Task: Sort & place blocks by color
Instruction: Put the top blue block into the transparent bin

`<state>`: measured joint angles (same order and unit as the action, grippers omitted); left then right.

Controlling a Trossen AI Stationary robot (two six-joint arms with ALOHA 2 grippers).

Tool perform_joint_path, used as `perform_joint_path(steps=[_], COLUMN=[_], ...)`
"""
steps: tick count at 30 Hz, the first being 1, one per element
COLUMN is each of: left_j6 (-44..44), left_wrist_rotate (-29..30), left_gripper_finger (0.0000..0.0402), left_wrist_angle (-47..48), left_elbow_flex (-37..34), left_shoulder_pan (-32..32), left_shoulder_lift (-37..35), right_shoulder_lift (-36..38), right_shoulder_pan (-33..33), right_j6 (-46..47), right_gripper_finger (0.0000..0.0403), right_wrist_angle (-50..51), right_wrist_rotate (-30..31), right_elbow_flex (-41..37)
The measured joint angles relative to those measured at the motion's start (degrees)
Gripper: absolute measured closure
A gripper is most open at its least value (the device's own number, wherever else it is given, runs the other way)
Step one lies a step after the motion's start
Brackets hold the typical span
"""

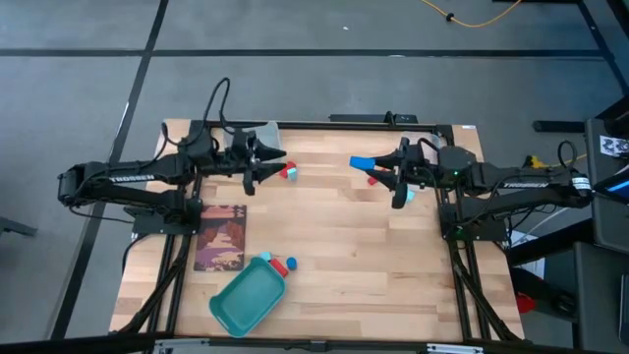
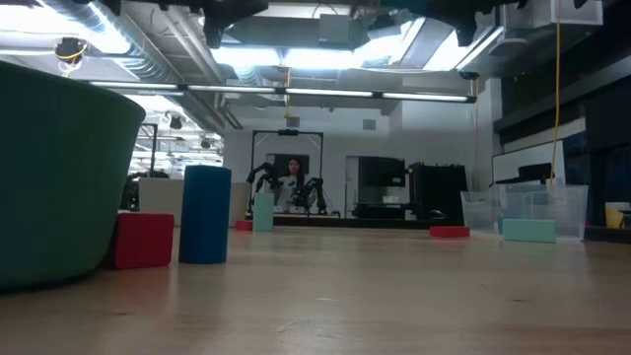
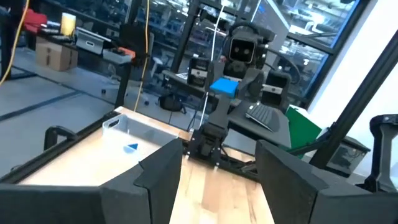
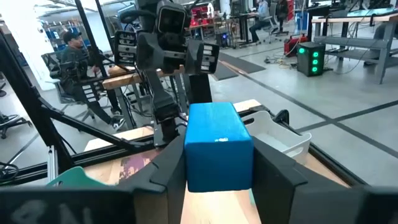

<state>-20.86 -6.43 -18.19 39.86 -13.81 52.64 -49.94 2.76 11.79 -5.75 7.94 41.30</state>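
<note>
My right gripper (image 1: 368,164) is over the table's far right part, shut on a bright blue block (image 4: 217,146), raised above the table. My left gripper (image 1: 277,163) faces it from the far left part, open, with nothing between its fingers (image 3: 217,171). A red and a light cyan block (image 1: 288,172) lie on the table just beside its tips. A red block (image 1: 373,180) lies below the right gripper. Near the teal tray (image 1: 236,305), a dark blue cylinder (image 2: 205,214) stands on end beside a red block (image 2: 143,240). My right gripper pinches the blue block by its two opposite side faces (image 4: 186,158), one dark finger (image 4: 165,171) on each side. The fingers reach level toward the table's left side. The block is lifted clear of the table and lies level, its top face (image 4: 214,121) showing above the fingers.
Clear plastic bins stand at the far edge: one (image 3: 134,134) holding a small blue piece, another (image 4: 280,134) by the right arm, more (image 2: 542,207) in the low view. A printed card (image 1: 221,236) lies at the left. Bare wood lies mid-table. A person (image 4: 71,43) sits beyond the table.
</note>
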Motion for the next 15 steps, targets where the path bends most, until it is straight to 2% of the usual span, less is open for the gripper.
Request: perform_joint_path(steps=[4,7,9,12,15], left_j6=[-0.29,-1.52,-1.53,-1.55,-1.57], left_wrist_rotate=[0.04,0.03,0.04,0.02,0.04], left_gripper_finger=[0.0205,0.0205,0.0205,0.0205,0.0205], left_wrist_angle=[0.04,0.04,0.06,0.08,0.09], left_elbow_flex=[0.15,0.17,0.17,0.17,0.17], left_shoulder_pan=[-0.04,-0.21,-0.21,-0.19,-0.21], left_shoulder_lift=[0.00,0.00,0.00,0.00,0.00], right_shoulder_lift=[-0.01,-0.05,-0.05,-0.98,-2.70], right_shoulder_pan=[0.00,0.35,1.20,3.74,8.06], right_j6=[-0.04,0.26,1.16,5.74,13.81], right_gripper_finger=[0.0261,0.0261,0.0261,0.0261,0.0261], right_wrist_angle=[-0.01,6.63,16.48,36.60,57.75], right_wrist_rotate=[0.10,6.57,13.47,22.92,27.52], right_elbow_flex=[0.00,2.70,6.98,14.86,22.04])
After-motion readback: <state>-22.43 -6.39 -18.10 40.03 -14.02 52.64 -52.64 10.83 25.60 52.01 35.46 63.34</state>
